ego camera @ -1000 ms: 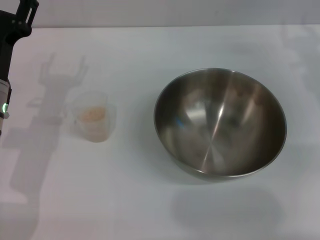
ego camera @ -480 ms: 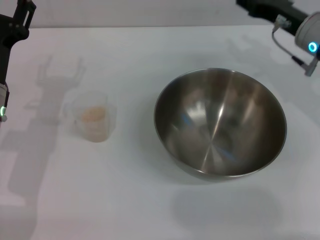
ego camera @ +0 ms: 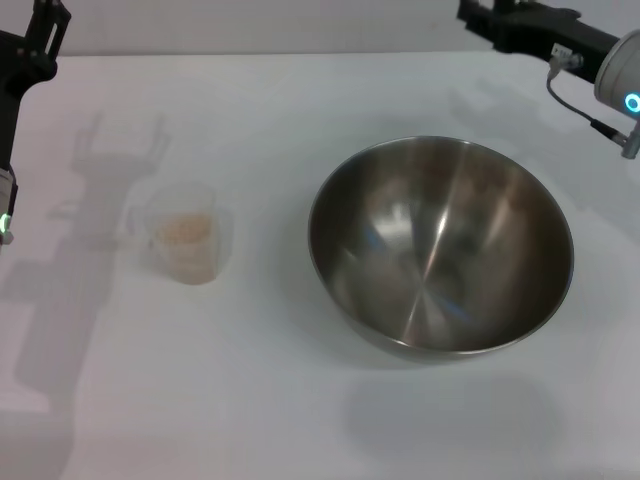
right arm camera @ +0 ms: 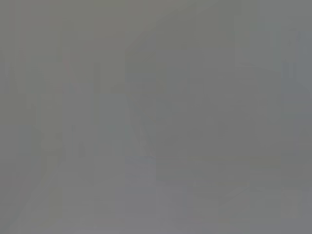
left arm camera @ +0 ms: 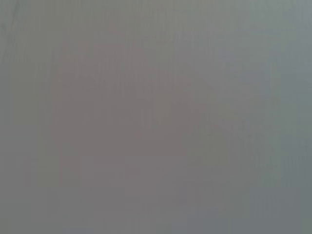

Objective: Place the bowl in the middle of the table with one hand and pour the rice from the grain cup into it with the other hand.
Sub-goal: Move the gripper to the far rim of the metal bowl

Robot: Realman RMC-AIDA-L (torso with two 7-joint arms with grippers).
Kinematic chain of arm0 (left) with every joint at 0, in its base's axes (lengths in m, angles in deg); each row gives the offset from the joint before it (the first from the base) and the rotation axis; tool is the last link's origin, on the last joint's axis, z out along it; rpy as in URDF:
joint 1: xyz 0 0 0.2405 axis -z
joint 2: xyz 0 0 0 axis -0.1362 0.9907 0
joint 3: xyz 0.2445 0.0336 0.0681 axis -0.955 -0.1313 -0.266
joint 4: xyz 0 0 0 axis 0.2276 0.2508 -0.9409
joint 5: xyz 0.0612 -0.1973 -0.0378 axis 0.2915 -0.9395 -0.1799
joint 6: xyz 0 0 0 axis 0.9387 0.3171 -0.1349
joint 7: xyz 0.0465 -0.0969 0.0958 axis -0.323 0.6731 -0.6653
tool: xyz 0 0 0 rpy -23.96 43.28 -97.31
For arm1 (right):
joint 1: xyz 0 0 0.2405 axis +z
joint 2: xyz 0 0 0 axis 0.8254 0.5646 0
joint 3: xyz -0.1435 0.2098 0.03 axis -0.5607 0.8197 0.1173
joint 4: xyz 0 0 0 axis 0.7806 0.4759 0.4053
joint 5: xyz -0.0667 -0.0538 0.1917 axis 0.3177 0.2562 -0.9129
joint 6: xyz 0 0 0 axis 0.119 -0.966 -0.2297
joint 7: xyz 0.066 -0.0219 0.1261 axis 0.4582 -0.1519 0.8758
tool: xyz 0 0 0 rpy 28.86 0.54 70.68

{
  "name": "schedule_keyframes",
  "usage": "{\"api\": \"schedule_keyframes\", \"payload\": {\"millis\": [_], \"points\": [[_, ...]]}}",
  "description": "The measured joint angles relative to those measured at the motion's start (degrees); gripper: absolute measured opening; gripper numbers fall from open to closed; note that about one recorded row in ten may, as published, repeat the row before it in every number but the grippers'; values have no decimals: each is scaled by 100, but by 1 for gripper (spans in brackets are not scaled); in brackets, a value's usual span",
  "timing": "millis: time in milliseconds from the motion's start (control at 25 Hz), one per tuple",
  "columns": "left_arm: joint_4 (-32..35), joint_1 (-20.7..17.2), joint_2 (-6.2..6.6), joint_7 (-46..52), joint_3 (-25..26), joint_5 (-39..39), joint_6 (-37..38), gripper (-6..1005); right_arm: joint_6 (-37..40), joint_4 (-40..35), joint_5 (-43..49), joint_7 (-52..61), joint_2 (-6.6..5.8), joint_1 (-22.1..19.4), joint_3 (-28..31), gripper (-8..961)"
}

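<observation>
The big steel bowl (ego camera: 440,250) stands empty on the white table (ego camera: 250,390), right of centre. The small clear grain cup (ego camera: 188,245) stands upright to its left, with pale rice (ego camera: 185,229) in the bottom. My left gripper (ego camera: 45,25) hangs at the far left edge, above and behind the cup, touching nothing. My right gripper (ego camera: 480,15) reaches in at the top right, behind the bowl and apart from it. Both wrist views show only flat grey.
Arm shadows fall on the table around and behind the cup. The table's back edge runs along the top of the head view. Bare white surface lies between cup and bowl and in front of both.
My right arm has come into view at the top right and moved leftward behind the bowl. The left arm stayed essentially still. Bowl and cup have not moved.
</observation>
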State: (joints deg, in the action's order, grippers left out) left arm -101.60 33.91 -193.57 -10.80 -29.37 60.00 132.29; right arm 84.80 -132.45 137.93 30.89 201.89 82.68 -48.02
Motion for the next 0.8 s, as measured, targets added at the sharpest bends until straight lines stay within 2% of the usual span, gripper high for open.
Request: {"api": "schedule_keyframes", "payload": {"millis": [40,80,120,280,560,800], "points": [[0,0,0,0,0,0,0,829,249,-1,177,7,-10,2,105,537],[0,4,0,0,0,0,-1,829,869,-27,580,67,-42,19,380,537],[0,4,0,0,0,0,-1,829,869,-27,580,67,-42,19,380,537],[0,33,0,-15,0,0,-9,829,1987,-167,1279,245,-123,71,1072,536],[0,5,8,-10,0,0,-11,829,3473,-334,2985,1433,-436,509,2373,536],[0,-4,9,-4,0,0,-9,829,4281,-715,4634,2688,-578,918,2642,535]]}}
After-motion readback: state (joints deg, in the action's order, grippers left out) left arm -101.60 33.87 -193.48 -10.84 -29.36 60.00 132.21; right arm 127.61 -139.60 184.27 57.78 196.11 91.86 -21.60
